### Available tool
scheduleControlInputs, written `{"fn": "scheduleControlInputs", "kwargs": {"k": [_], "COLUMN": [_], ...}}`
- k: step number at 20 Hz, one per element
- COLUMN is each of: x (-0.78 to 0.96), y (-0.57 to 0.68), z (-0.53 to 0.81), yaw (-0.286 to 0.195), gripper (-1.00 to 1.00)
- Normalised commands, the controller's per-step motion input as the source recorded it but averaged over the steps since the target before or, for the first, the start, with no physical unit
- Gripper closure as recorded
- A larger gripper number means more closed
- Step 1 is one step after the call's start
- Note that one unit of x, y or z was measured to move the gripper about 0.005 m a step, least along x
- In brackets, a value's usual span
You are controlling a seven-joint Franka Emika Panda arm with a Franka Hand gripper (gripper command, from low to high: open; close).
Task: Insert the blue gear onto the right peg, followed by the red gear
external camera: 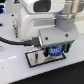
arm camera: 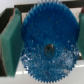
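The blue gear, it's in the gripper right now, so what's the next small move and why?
Probably a slow, straight descent. In the wrist view the blue gear sits clamped between the green finger pads, its centre hole facing the camera. In the exterior view the gripper holds it low over the grey plate. The right peg itself is hidden, so ease down gently and check alignment.

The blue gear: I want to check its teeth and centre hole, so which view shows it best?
The wrist view: the blue gear fills it, toothed rim and centre hole plain, between the hand's green pads. The exterior view shows only a small blue patch under the hand, above the grey plate.
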Motion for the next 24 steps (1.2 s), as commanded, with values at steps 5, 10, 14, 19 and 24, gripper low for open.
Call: {"fn": "scheduleControlInputs", "kwargs": {"k": [5,10,14,19,24], "x": [0.01,0.06,0.08,0.04,0.10], "y": [-0.03,-0.01,-0.08,-0.04,-0.04], "z": [0.23,0.10,0.01,0.02,-0.04], "yaw": [0.000,0.000,0.000,0.000,0.000], "gripper": [1.00,1.00,1.00,1.00,1.00]}}
